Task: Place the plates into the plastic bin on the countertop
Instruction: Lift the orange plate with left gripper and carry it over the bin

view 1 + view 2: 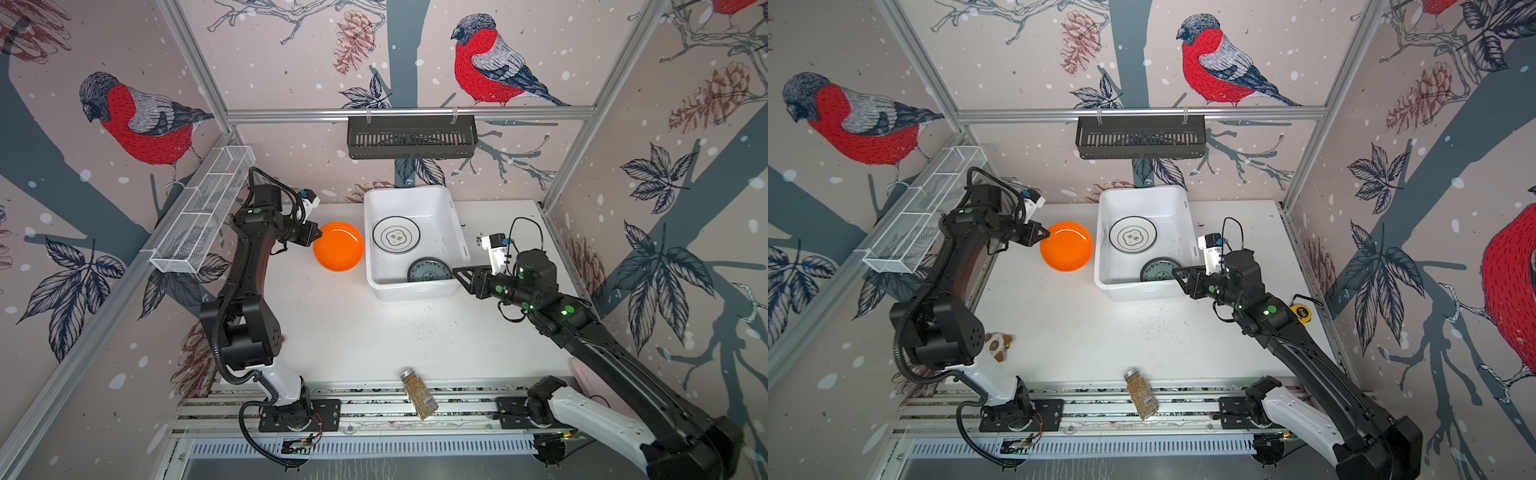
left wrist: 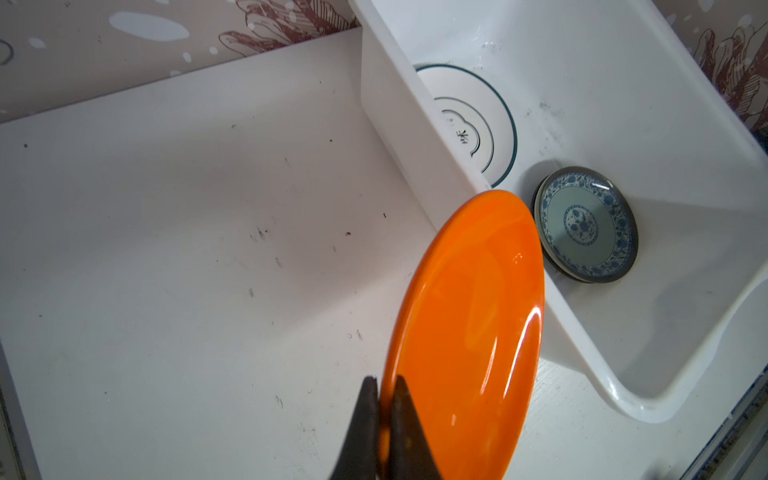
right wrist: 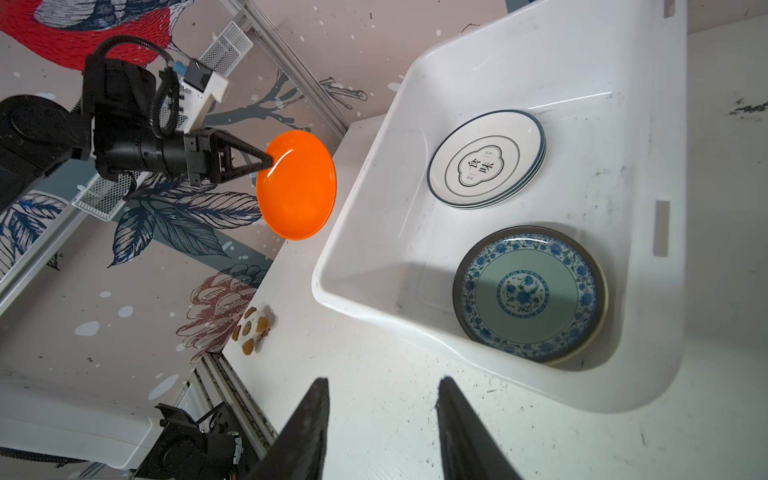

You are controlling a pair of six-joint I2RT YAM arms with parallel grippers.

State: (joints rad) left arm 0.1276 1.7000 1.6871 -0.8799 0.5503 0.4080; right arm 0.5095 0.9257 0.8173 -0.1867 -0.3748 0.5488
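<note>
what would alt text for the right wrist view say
The left gripper holds an orange plate by its rim, raised beside the plastic bin. In the bin lie a white emblem plate and a teal-patterned plate; the right gripper is open and empty in the foreground.

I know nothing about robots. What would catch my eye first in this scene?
The bright orange plate stands out first, pinched by its rim in the left gripper just left of the plastic bin. Inside the bin lie a white emblem plate and a teal-patterned plate. The right gripper waits open and empty at the bin's near right corner.
</note>
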